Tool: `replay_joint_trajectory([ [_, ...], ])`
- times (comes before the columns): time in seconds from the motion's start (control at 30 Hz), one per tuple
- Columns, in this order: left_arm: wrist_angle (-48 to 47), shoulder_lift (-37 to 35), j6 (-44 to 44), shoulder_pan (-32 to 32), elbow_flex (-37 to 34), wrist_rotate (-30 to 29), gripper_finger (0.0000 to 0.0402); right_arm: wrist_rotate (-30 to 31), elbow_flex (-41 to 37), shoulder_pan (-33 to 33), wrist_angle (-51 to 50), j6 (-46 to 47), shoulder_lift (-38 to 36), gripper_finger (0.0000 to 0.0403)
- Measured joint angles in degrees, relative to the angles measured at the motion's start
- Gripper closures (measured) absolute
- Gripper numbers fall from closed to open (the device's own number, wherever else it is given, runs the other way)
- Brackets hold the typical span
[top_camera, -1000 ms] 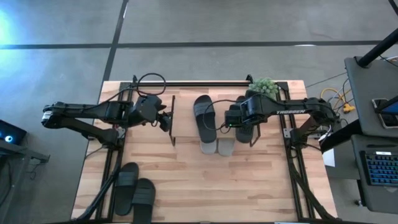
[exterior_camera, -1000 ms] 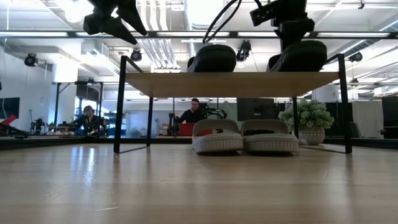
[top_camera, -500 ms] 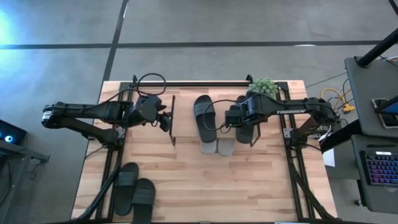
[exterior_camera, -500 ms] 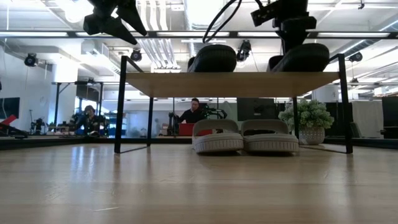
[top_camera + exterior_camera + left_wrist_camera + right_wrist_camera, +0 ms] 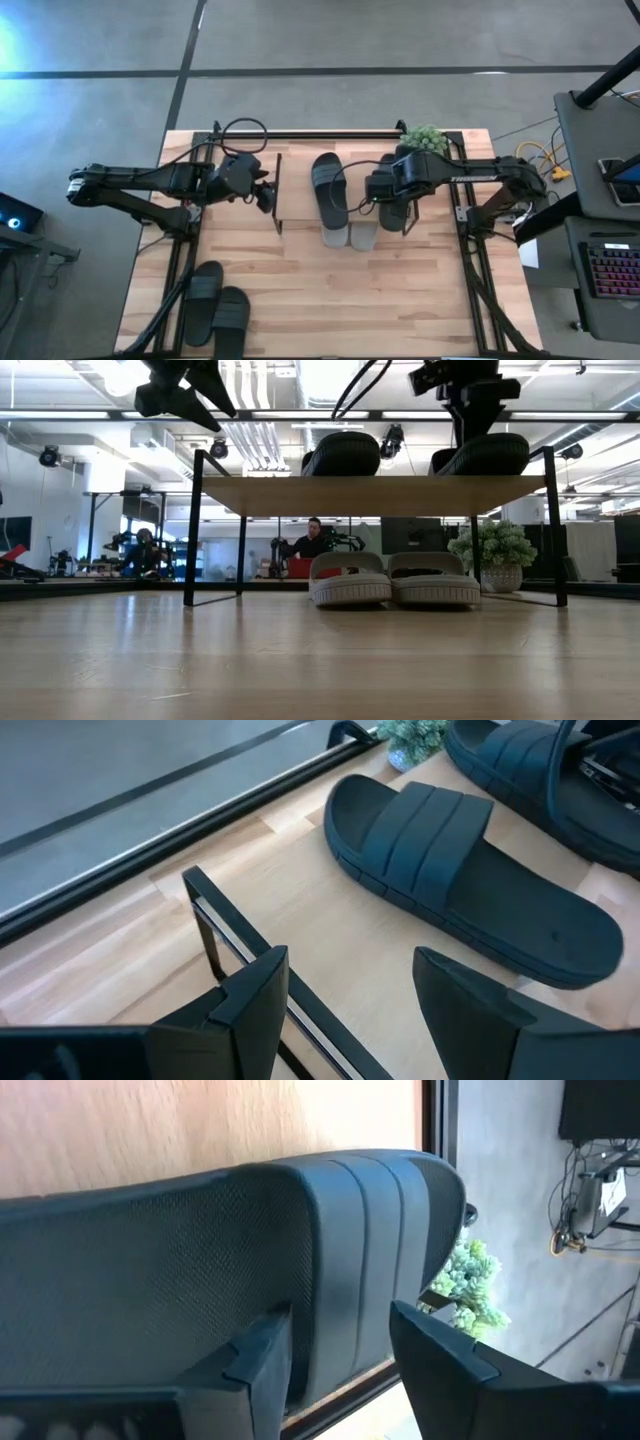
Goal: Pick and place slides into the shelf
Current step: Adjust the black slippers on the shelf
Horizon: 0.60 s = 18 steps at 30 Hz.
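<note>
The shelf point(image 5: 375, 494) stands on the counter point(image 5: 320, 290) near its far edge. Two black slides rest on the shelf's wooden top. One black slide point(image 5: 329, 187) lies near the middle of the top. The other black slide point(image 5: 482, 454) lies near the shelf's right end, under the right gripper point(image 5: 378, 187). Two grey slides point(image 5: 393, 580) sit side by side on the counter under the shelf. From above only their tips poke out past the shelf's front edge. The low view shows both of them whole.

The right gripper hangs over the right-end slide. The right wrist view shows its fingers point(image 5: 262, 1352) spread apart on each side of the strap, not squeezing it.

The left gripper point(image 5: 265, 192) hovers just past the shelf's left end. Its fingers point(image 5: 250, 995) are half open and hold nothing. The left wrist view shows the shelf's thin black frame right below them.

Two more black slides point(image 5: 217, 303) lie together on the counter, well in front of the shelf toward the left corner. The counter between them and the shelf is open wood.

A small green plant point(image 5: 424, 137) stands at the shelf's far right corner. Through the shelf's legs, the low view shows people point(image 5: 314, 541) sitting far back in the room.
</note>
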Motion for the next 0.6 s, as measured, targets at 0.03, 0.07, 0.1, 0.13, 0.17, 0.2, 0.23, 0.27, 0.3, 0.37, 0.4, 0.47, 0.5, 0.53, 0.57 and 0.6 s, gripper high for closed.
replay_joint_trajectory([
  [0.03,0.0,0.02,0.0,0.0,0.0,0.31,0.0201,-0.24,0.0,0.02,0.0,-0.14,-0.49,0.0238],
  [0.07,0.0,0.0,0.02,0.0,0.0,0.57,0.0201,-0.89,0.0,0.04,0.0,-0.19,-1.17,0.0236],
  [0.1,0.0,0.0,0.01,0.0,0.0,0.78,0.0201,-1.96,0.0,0.04,0.0,-0.14,-1.83,0.0234],
  [0.13,0.0,0.0,0.0,-0.01,0.0,1.01,0.0201,-3.15,0.0,0.04,-0.01,0.23,-2.53,0.0231],
  [0.17,0.01,0.0,0.02,-0.01,0.0,1.09,0.0201,-4.79,0.0,0.05,-0.02,0.91,-3.13,0.0229],
  [0.2,0.02,0.0,0.02,-0.02,0.0,1.11,0.0201,-6.93,0.0,0.19,0.0,1.58,-3.71,0.0226],
  [0.23,0.02,0.02,0.02,0.0,0.0,1.11,0.0201,-9.27,0.0,0.41,0.37,1.98,-4.2,0.0224],
  [0.27,0.02,0.0,0.05,0.0,0.0,1.13,0.0201,-11.5,0.0,0.79,1.23,2.17,-4.56,0.0221],
  [0.3,0.02,0.0,0.59,0.0,0.0,1.2,0.0201,-13.27,0.0,1.37,2.35,2.22,-4.92,0.0219],
  [0.37,0.09,0.45,2.58,0.0,-0.02,1.29,0.0201,-14.17,0.0,2.81,5.19,2.24,-5.71,0.0216],
  [0.4,0.26,0.92,3.7,0.0,-0.02,1.32,0.0201,-13.74,0.0,3.58,7.23,2.24,-6.28,0.0216],
  [0.47,0.59,2.24,6.5,0.0,-0.11,1.62,0.0201,-11.42,0.01,4.7,11.44,2.24,-7.34,0.0215],
  [0.5,1.32,3.11,8.37,0.0,-0.13,2.11,0.0201,-10.29,0.02,5.05,13.45,2.24,-7.98,0.0215],
  [0.53,2.38,4.08,10.31,0.0,-0.13,2.98,0.0201,-9.12,0.02,5.16,15.23,2.28,-8.43,0.0215],
  [0.57,3.49,5.19,11.83,0.0,-0.13,4.21,0.0201,-8.05,0.02,5.18,16.66,2.37,-8.9,0.0215],
  [0.6,4.7,6.41,13.01,0.0,-0.13,5.59,0.0201,-7.11,0.02,5.14,17.62,2.47,-9.39,0.0215],
])
